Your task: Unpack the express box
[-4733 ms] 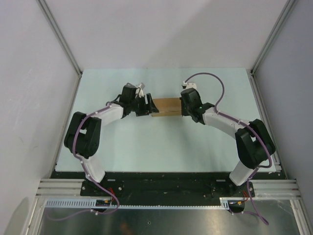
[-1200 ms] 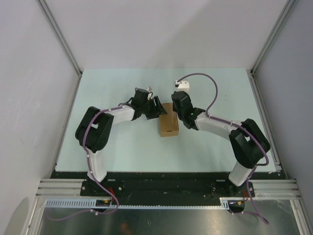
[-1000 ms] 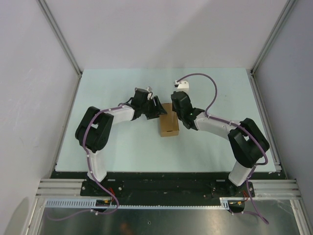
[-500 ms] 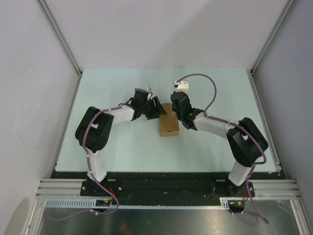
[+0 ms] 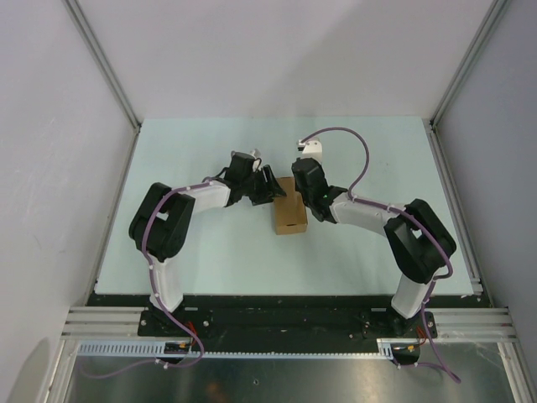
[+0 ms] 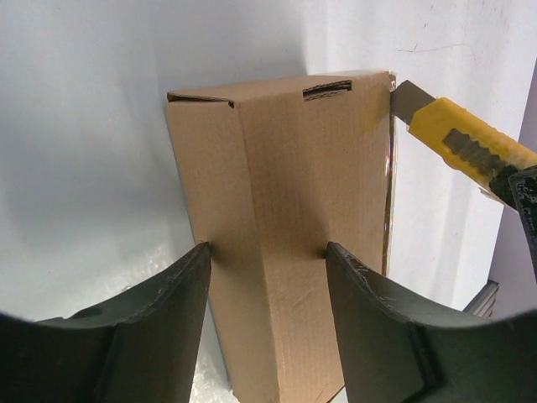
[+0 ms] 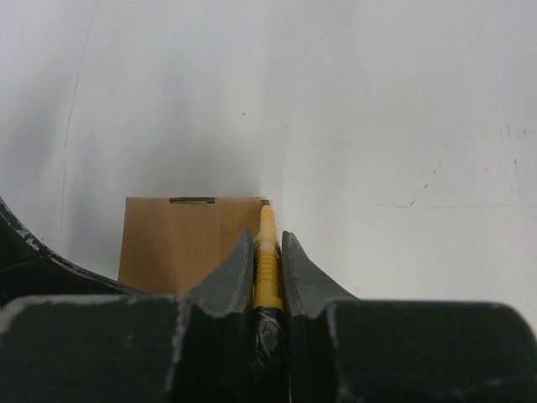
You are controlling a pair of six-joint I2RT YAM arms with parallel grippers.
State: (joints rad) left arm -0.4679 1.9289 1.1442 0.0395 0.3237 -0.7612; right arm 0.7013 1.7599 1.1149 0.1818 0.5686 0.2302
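The express box [image 5: 289, 220], a plain brown carton, lies on the pale table with its long side pointing toward the arm bases. My left gripper [image 5: 273, 188] is at its far left end. In the left wrist view the fingers [image 6: 168, 323] are open around the express box [image 6: 294, 193], one on each side. My right gripper [image 5: 304, 200] is by the far right corner, shut on a yellow utility knife [image 7: 267, 260]. The knife [image 6: 461, 138] has its blade tip at the taped edge near the box's end corner. The flaps look closed.
Metal frame rails [image 5: 109, 75] and white walls enclose the pale green table [image 5: 210, 252] on the left, right and back. The right arm's purple cable [image 5: 352, 138] loops above its wrist. The black base rail [image 5: 277, 315] runs along the near edge.
Several seconds ago the box lay crosswise between the grippers; now it lies lengthwise. Over the last second the right arm's elbow has drifted slightly left. The box and left gripper have stayed still.
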